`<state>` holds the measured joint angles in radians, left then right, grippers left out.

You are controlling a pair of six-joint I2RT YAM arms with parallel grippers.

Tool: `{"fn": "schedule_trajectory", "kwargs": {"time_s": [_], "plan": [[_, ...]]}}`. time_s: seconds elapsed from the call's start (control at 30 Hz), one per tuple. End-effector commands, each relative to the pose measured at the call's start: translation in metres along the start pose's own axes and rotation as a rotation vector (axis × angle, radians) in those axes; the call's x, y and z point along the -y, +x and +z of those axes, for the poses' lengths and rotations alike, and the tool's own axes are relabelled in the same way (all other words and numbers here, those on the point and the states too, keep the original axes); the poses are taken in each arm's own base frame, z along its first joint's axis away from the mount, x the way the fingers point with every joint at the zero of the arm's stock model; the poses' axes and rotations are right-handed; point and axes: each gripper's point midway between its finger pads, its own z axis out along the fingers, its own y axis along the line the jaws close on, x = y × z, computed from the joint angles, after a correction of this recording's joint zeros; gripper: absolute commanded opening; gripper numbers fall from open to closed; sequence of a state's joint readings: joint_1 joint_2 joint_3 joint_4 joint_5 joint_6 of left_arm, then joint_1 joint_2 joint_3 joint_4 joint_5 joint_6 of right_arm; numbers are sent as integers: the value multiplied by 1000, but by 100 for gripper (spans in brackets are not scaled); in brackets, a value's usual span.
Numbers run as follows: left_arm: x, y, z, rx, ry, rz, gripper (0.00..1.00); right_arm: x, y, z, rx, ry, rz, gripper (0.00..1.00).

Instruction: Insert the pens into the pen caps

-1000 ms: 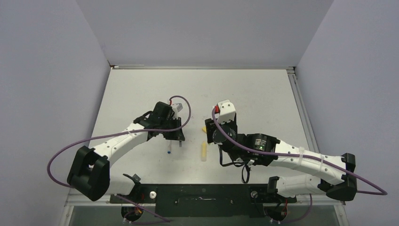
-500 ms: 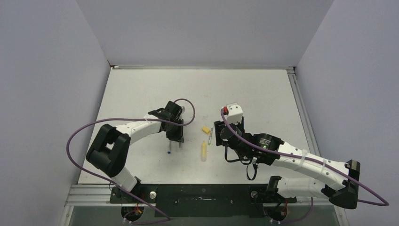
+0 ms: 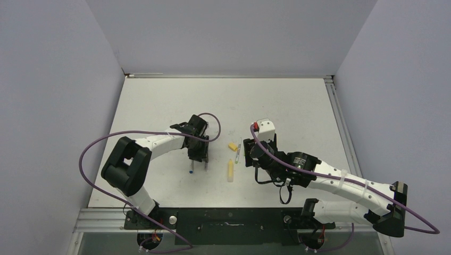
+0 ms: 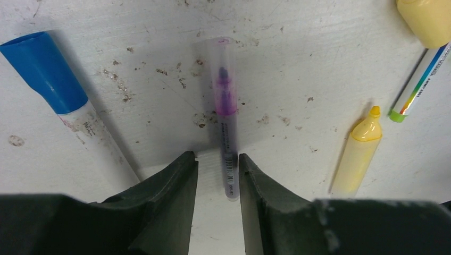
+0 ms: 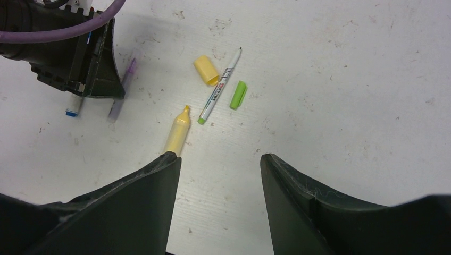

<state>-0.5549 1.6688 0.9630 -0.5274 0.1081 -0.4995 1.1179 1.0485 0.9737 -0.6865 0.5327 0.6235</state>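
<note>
Pens are lying on the white table between the two tools. Directly ahead of the left tool, the thin purple pen is lying flat. Its rear end is reaching in between the fingertips, and its purple tip is sitting inside a translucent cap at the far end. That tool's fingers are standing slightly parted around the pen's end. A sliver of bare table is showing between the pen and one finger, so they are not pinching it; whether the other finger is touching it I cannot tell. Off to one side of this tool, a white-grey pen is lying at a slant, wearing a blue cap. On the other side, toward the right tool, the yellow marker is lying uncapped with its bare tip pointing away from that tool. Its rear end is running up to one of the tool's fingertips in the wrist view. Farther ahead of the right tool, the yellow cap is lying apart from the marker. Just beside it is a slim white pen with a green rear end and an exposed dark tip. The green cap is lying just beside that pen, not touching it. The right tool's fingers are spread wide with nothing between them.
</note>
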Motion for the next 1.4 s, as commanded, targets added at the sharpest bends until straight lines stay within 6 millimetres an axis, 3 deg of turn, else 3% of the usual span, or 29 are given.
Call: {"fn": "schedule_trajectory", "kwargs": {"time_s": [0.0, 0.2, 0.47, 0.7, 1.03, 1.37], "plan": [[9, -14, -12, 43, 6, 1, 35, -1, -6, -2, 17, -12, 40, 59], [21, -28, -43, 112, 46, 33, 45, -7, 3, 3, -18, -26, 48, 63], [36, -38, -90, 222, 133, 83, 50, -21, 24, 22, -95, -35, 54, 66], [38, -30, -117, 318, 201, 127, 52, -33, 45, 45, -166, -3, 60, 67], [19, -18, -160, 527, 213, 149, 57, -56, 68, 80, -229, 36, 87, 68], [21, -8, -190, 645, 287, 178, 59, -75, 74, 118, -234, 117, 130, 67]]}}
